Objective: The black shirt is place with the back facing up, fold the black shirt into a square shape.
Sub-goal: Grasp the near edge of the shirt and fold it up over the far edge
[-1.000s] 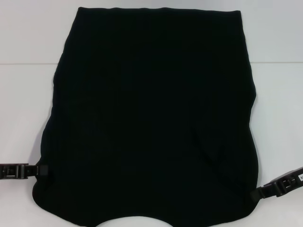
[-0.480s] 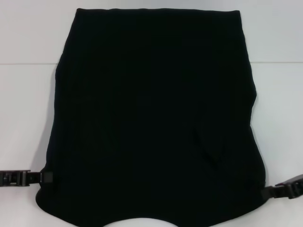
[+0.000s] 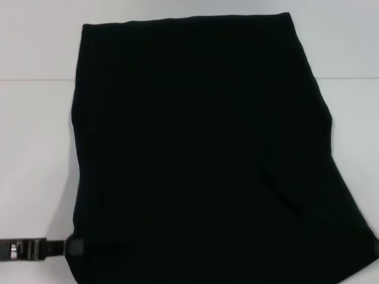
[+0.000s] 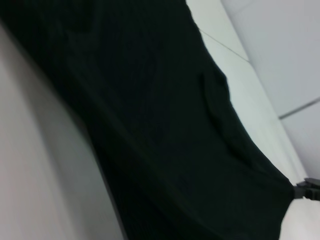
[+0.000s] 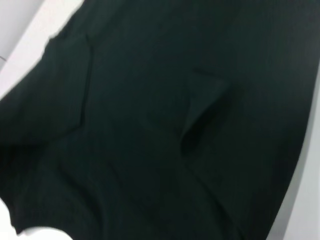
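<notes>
At the near left corner, the left hand is gripping the black shirt's shoulder, clamped shut. The right hand is pinching the opposite corner. Versus a second ago, both are lifting the near edge up off the bench, starting the lengthwise fold.

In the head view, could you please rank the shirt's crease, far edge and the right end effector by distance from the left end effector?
1. Crease: on the black shirt, right of middle.
2. Far edge: top of view.
3. Right end effector: at the view's right edge.
Left end effector: near left corner.
</notes>
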Motion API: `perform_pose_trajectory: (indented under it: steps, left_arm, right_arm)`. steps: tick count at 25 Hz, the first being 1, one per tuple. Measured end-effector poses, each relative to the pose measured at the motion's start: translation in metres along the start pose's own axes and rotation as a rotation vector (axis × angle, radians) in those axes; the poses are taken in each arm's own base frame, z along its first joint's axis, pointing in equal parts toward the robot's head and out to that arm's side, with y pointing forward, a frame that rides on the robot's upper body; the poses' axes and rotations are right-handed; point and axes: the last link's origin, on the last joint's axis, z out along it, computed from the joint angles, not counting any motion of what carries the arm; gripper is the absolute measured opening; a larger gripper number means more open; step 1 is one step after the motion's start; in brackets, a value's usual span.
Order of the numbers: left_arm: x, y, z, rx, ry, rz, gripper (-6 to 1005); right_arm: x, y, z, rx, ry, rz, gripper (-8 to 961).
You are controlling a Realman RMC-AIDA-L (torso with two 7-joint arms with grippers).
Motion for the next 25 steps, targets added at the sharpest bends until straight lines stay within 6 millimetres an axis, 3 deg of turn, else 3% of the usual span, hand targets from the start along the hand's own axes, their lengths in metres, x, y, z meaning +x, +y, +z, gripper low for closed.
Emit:
perform_pose_trajectory:
  steps: [9, 14, 18, 25]
  left_arm:
    - [-0.027, 0.003, 0.0, -0.059, 0.009, -0.041, 22]
    - [-0.03, 0.004, 0.0, -0.072, 0.031, -0.048, 23]
    - [-0.018, 0.005, 0.001, -0.077, 0.048, -0.027, 23]
    - [0.047, 0.006, 0.009, -0.053, 0.108, 0.064, 22]
  right_arm:
    - [0.036, -0.002, -0.029, -0.022, -0.04, 0.018, 54]
    - [0.042, 0.0, -0.034, -0.038, -0.064, 0.005, 54]
    - [0.031, 0.0, -0.036, -0.035, -0.107, -0.019, 54]
    - [-0.018, -0.003, -0.03, 0.005, -0.217, -0.104, 54]
